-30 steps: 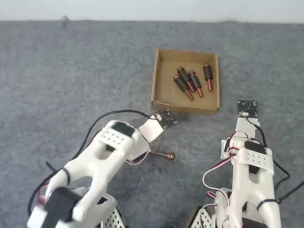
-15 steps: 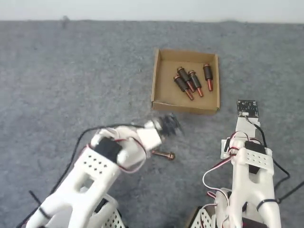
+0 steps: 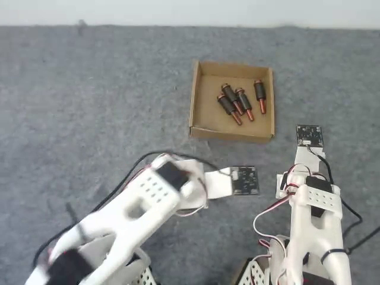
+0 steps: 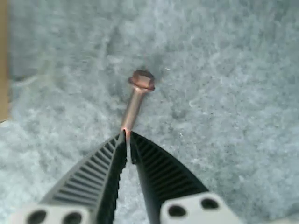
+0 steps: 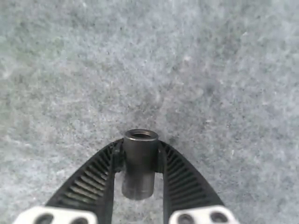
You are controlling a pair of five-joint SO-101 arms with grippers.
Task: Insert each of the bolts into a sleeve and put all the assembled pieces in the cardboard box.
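The work stands at the last pairing: four assembled pieces (image 3: 238, 102) already lie inside the cardboard box (image 3: 228, 135), and one sleeve is in hand, while one bolt still lies on the desk. The left pincer (image 4: 127, 135) is closed to a narrow slit, empty, above the shank end of the bolt (image 4: 136, 99), whose hex head points away from it. This happens over the desk (image 3: 89, 101), just on the robot's side of the box. The right pincer (image 5: 139, 147) clamps the dark sleeve (image 5: 139, 164) from both sides, bore open and facing outward, off the box's near right corner

The next move, I judge, calls for opening the left pincer and lowering it to grasp the bolt. With the head leading, the bolt may then need turning or regripping

How much shank lies beneath the left jaws is hidden. In the high view the left wrist covers the bolt beneath it and the right wrist the held sleeve, so the gap between bolt and sleeve cannot be judged
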